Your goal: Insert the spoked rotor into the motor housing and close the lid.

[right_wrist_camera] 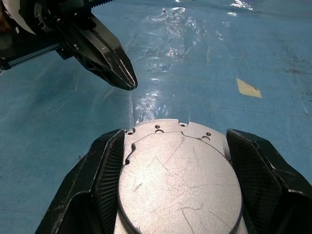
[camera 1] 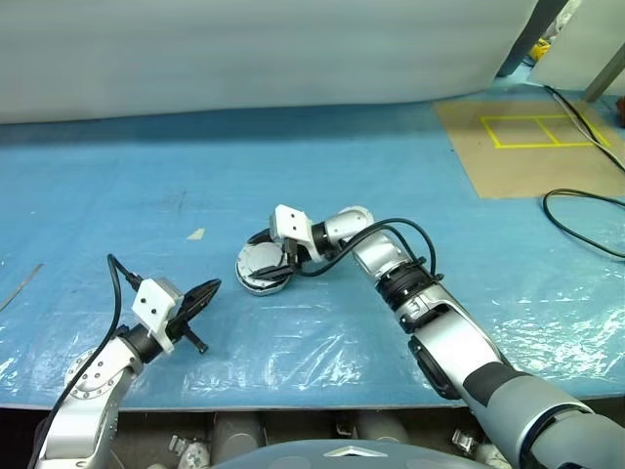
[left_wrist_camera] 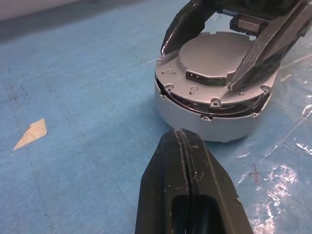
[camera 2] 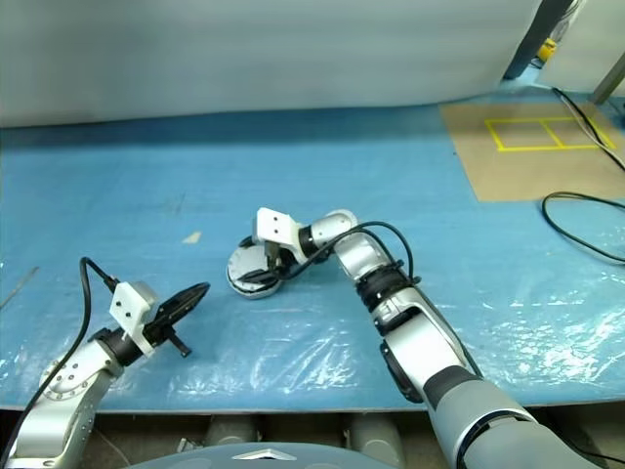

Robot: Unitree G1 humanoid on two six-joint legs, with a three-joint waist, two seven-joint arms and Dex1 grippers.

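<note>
Right gripper [right_wrist_camera: 173, 161] jaws spread wide, straddling the lid [right_wrist_camera: 180, 180] atop the motor housing [left_wrist_camera: 214, 122]. Left gripper [left_wrist_camera: 187, 161] pinched closed, empty, nearby. Blue plastic-covered table [camera 1: 293, 166], white backdrop [camera 1: 244, 49].

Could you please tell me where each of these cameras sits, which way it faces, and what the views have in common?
Left and right eye views: on the head, looking forward and down over the blue table; both arms show.
Left wrist view: along the shut left gripper, toward the motor housing with the lid on it.
Right wrist view: along the right gripper, whose fingers straddle the lid, toward the left gripper.
Shared: every view shows the lidded housing between the right gripper's fingers.
</note>
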